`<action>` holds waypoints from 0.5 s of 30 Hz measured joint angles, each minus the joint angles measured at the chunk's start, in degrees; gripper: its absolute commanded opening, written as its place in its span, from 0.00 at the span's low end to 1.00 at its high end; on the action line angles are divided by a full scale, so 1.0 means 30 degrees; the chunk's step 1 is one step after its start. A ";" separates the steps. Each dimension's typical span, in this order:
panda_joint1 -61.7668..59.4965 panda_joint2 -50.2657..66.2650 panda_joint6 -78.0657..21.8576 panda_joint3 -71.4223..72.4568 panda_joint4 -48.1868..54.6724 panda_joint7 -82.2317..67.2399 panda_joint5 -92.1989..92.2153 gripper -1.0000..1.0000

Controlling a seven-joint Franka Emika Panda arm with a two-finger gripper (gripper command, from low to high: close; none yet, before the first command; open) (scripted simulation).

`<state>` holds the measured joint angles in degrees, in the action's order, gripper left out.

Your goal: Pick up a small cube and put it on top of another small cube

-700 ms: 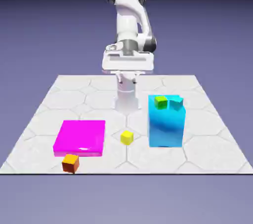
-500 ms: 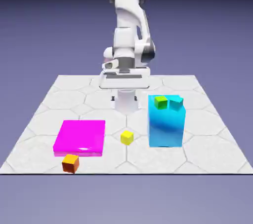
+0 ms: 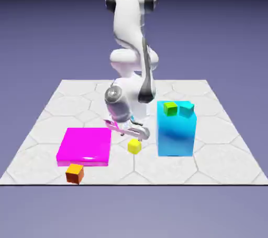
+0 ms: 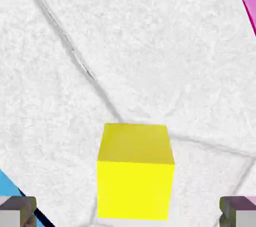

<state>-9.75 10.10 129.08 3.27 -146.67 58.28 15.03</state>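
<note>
Hovering open-jawed near the small yellow cube [image 3: 134, 147], the gripper [image 4: 128, 211] has its two fingertips well apart.
The yellow cube sits on the pale table [image 3: 209, 171], between the flat magenta block [image 3: 85, 145] and the tall cyan block [image 3: 176, 134]; in the hand view it shows low, between the fingertips. The green cube [image 3: 170, 109] and a small cyan piece [image 3: 186, 108] appear on the cyan block's top, and the orange cube [image 3: 75, 174] lies near the table's front edge.
</note>
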 measured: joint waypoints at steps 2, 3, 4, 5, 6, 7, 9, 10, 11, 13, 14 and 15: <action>0.0053 0.1362 0.1658 0.0268 -0.0298 -0.0338 0.0463 0.50; 0.0079 0.2044 0.2488 0.0403 -0.0447 -0.0507 0.0694 0.50; 0.0105 0.2726 0.3318 0.0537 -0.0597 -0.0675 0.0926 0.50; 0.0118 0.3061 0.3727 0.0603 -0.0670 -0.0759 0.1040 0.00; 0.0118 0.3062 0.3727 0.0604 -0.0670 -0.0759 0.1040 0.00; 0.0117 0.3062 0.3729 0.0605 -0.0670 -0.0771 0.1057 0.00; 0.0063 0.1700 0.2074 0.0339 -0.0372 -0.0458 0.0631 0.00; 0.0037 0.1018 0.1244 0.0204 -0.0222 -0.0291 0.0404 0.00; 0.0011 0.0337 0.0414 0.0070 -0.0073 -0.0122 0.0176 0.00; -0.1044 0.0444 -0.0075 0.0226 0.0960 0.1149 0.0506 0.00; -0.1736 0.0739 -0.0128 0.0373 0.1597 0.1939 0.0797 0.00; -0.2429 0.1034 -0.0181 0.0521 0.2234 0.2729 0.1088 0.00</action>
<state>-17.03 13.20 128.54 4.83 -139.97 66.47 18.30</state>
